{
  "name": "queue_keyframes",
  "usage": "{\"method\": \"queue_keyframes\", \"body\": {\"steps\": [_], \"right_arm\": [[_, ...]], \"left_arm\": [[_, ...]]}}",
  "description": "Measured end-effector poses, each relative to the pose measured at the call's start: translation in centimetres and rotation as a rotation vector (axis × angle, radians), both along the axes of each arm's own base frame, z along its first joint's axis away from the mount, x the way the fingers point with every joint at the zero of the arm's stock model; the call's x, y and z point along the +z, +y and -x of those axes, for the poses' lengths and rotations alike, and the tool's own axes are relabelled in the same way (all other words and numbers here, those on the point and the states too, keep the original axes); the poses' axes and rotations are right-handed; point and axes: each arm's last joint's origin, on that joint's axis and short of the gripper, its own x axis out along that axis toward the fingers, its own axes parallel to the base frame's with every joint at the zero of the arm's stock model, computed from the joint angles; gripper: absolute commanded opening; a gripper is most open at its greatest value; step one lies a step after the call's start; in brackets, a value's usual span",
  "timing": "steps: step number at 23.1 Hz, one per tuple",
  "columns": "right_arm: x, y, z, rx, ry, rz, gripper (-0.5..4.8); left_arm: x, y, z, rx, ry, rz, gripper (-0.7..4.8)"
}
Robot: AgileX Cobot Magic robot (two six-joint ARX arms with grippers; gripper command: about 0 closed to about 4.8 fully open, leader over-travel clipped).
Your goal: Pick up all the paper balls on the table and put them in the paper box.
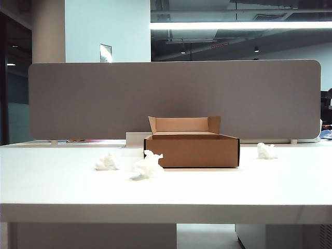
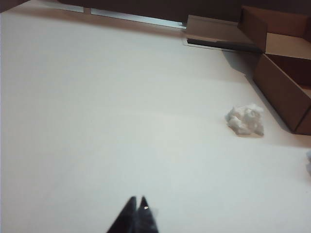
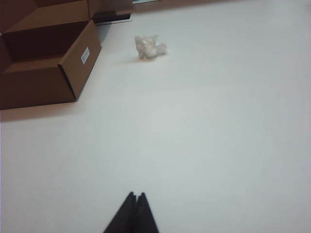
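White paper balls lie well beyond left claw and right claw.

Neither arm appears in the exterior view; only the dark tips of the left gripper and right gripper, pressed together, poke in at the edge of their wrist views, the rest cut off. The paper box hides its own floor behind its front wall in the exterior view, and both wrist views crop it at the frame edge. A second paper ball is a sliver at the left wrist view's border. The grey divider panel screens most of the room behind.
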Motion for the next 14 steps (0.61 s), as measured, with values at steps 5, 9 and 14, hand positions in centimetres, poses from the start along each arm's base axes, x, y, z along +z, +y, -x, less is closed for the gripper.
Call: {"method": "queue_keyframes", "body": {"steps": [5, 9, 14], "right_arm": [[0.0, 0.0, 0.0, 0.0, 0.0, 0.0, -0.05], [0.01, 0.0, 0.0, 0.0, -0.001, 0.0, -0.05], [0.21, 0.01, -0.05, 0.001, -0.022, -0.001, -0.06]], "left_arm": [[0.01, 0.01, 0.0, 0.002, -0.001, 0.0, -0.05], [0.01, 0.0, 0.0, 0.001, -0.002, 0.0, -0.05], [0.03, 0.0, 0.0, 0.004, -0.001, 0.028, -0.05]]}}
